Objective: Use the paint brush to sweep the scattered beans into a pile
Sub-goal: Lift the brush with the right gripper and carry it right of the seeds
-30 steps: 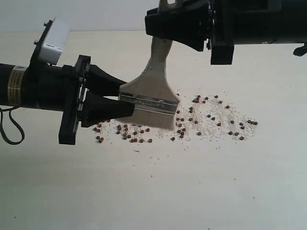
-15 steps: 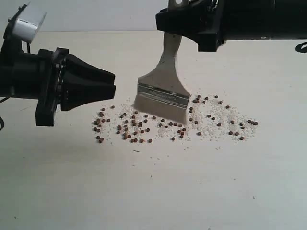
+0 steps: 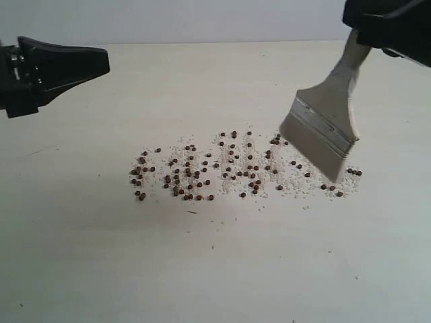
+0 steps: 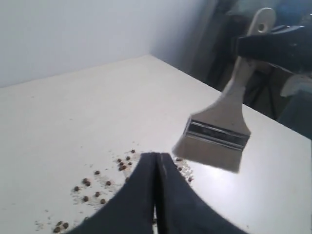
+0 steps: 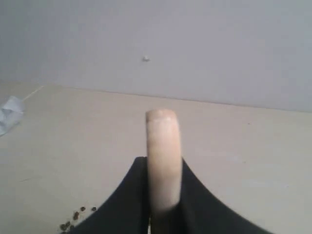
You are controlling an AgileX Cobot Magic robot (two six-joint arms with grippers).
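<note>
From the outside camera I see the wide flat paint brush with a pale wooden handle, silver metal band and whitish bristles (image 3: pixel 323 128). It hangs tilted over the right end of the tiny round dark reddish-brown beans (image 3: pixel 202 176). They lie spread in a long band among fine pale crumbs (image 3: pixel 296 185) on the pale table (image 3: pixel 202 269). The black right gripper (image 3: pixel 363 37) holds the handle from above, and the black left gripper (image 3: pixel 104 62) is off to the left, well apart from the beans. In my left wrist camera its jaws are pressed together on nothing. In my right wrist camera the jaws are clamped on the brush handle.
</note>
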